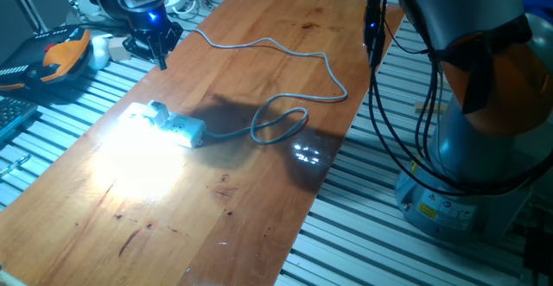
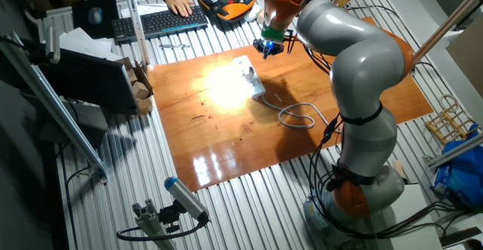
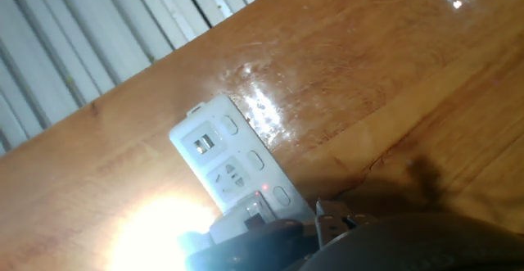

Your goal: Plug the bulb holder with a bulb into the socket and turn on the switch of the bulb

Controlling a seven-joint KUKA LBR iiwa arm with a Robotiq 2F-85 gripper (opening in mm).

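The socket (image 1: 177,128) lies flat on the wooden bench (image 1: 259,200), towards the edge next to the slatted metal frame. Its grey cable (image 1: 285,57) runs off in loops across the wood towards the far end. The bulb holder (image 1: 158,111) sits plugged into the socket at one end, and the bulb is lit: a strong white glare spreads over the wood beside it and washes out the bulb's outline in all three views.

In the hand view the socket (image 3: 233,169) runs diagonally, with a pair of small slots near its free end, a larger outlet below them and rounded buttons along one side. A tiny red light shows near the bulb holder (image 3: 250,215), which is partly cut off by the dark body of the hand at the bottom edge.

The gripper (image 1: 155,44) hangs above the bench edge, apart from the socket and holding nothing. Its jaws seem shut, though the dim light makes that hard to judge. In the other fixed view the gripper (image 2: 270,47) hangs just beyond the far end of the socket (image 2: 250,76)
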